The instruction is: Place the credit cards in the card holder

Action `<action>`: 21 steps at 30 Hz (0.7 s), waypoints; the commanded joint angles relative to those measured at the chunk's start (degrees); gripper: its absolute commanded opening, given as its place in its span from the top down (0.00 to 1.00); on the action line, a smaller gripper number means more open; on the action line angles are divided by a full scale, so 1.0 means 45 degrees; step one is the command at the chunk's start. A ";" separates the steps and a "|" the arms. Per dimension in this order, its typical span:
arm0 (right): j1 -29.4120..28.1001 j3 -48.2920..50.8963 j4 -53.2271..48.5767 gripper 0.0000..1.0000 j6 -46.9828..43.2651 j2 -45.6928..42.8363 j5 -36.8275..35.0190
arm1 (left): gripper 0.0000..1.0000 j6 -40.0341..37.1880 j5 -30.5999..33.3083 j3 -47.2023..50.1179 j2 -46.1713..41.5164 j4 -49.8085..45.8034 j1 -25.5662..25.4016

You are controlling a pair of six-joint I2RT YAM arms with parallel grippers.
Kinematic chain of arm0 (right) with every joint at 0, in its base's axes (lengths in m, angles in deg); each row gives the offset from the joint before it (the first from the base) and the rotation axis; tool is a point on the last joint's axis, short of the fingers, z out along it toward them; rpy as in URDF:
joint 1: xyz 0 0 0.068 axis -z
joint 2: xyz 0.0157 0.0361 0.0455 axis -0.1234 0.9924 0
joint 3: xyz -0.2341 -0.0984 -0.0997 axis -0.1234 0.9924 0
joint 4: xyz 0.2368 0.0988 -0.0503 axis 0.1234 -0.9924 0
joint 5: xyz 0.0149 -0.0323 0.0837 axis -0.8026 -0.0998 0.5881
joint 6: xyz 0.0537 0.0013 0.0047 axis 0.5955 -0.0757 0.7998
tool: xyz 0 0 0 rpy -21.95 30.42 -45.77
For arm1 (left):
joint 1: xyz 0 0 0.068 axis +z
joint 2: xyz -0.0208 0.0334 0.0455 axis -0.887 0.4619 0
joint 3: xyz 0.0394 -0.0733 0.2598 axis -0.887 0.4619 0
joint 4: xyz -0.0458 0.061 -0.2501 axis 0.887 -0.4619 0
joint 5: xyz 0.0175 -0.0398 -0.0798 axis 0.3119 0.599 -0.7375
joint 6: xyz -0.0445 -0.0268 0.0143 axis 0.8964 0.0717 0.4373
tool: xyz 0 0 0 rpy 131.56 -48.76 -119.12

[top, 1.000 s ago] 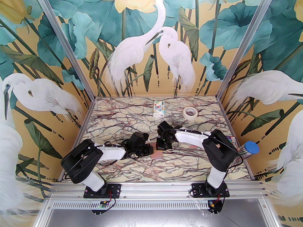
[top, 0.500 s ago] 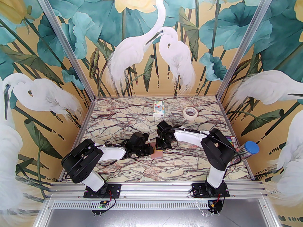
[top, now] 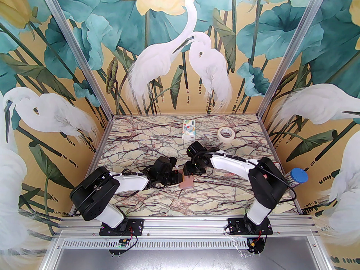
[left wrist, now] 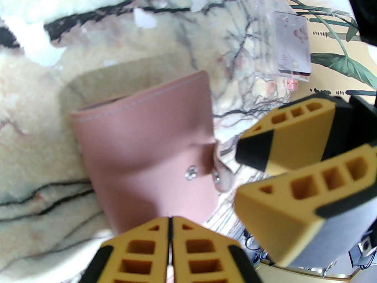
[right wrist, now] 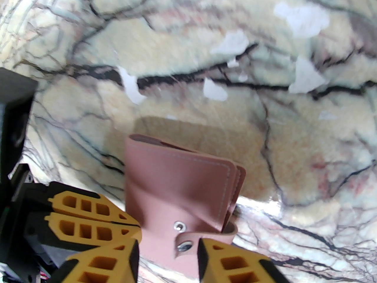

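I see dusty-pink leather card holder (right wrist: pixel 176 181), pale stitching, silver snap. Plastic fingers (right wrist: pixel 232 264) yellow, black patches. Marble-print tabletop (top: pixel 157 198) cream, dark and reddish veins. Rectangular tissue pack (top: pixel 188 129) white, multicoloured print.

Flat pink leather-like card holder (top: pixel 186 183) sits approx. mid-bench on the marble-print bench (top: pixel 140 139), nearer the front. Left pincer (left wrist: pixel 170 220) at its left edge, right pincer (right wrist: pixel 168 246) at its right edge, snap tab betw. that pincer's fingers. Behind, near back wall: white patterned tissue pack (top: pixel 188 129), w/ cream tape roll (top: pixel 226 134) to its right. Blue-capped clear tube (top: pixel 297 176) at bench's right edge. Clear plastic box (left wrist: pixel 290 49) lies on bench past the holder, toward right wall.
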 commanded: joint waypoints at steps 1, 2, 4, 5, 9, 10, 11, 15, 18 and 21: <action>-0.0207 -0.0193 -0.0544 0.64 -0.0129 -0.0191 -0.0822 | 0.92 -0.0116 0.0415 0.0236 -0.0295 -0.0331 -0.0059; -0.0227 -0.0290 -0.0760 0.66 -0.0077 -0.0063 -0.0905 | 0.92 -0.0096 0.0423 0.0255 -0.0282 -0.0297 -0.0055; -0.0350 -0.0557 -0.1170 0.69 -0.0035 0.0182 -0.1140 | 0.92 -0.0059 0.0432 0.0307 -0.0286 -0.0235 -0.0058; -0.0445 -0.0674 -0.1446 0.69 0.0018 0.0306 -0.1383 | 0.91 -0.0064 0.0450 0.0317 -0.0288 -0.0229 -0.0063; -0.0636 -0.1130 -0.2202 0.70 0.0234 0.0679 -0.1887 | 0.92 -0.0095 0.0513 0.0367 -0.0301 -0.0286 -0.0063; -0.0683 -0.1155 -0.2226 0.71 0.0215 0.0706 -0.1916 | 0.92 -0.0115 0.0514 0.0358 -0.0271 -0.0288 -0.0059; -0.0715 -0.1163 -0.2233 0.72 0.0222 0.0712 -0.1935 | 0.92 -0.0115 0.0513 0.0348 -0.0253 -0.0286 -0.0067; -0.0764 -0.1455 -0.2588 0.80 0.0262 0.0961 -0.2200 | 0.92 -0.0134 0.0513 0.0339 -0.0196 -0.0268 -0.0072; -0.0764 -0.1561 -0.2642 0.85 0.0243 0.1020 -0.2296 | 0.92 -0.0151 0.0499 0.0307 -0.0158 -0.0287 -0.0057; -0.0765 -0.1605 -0.2656 0.89 0.0234 0.1032 -0.2288 | 0.92 -0.0183 0.0492 0.0264 -0.0156 -0.0340 -0.0055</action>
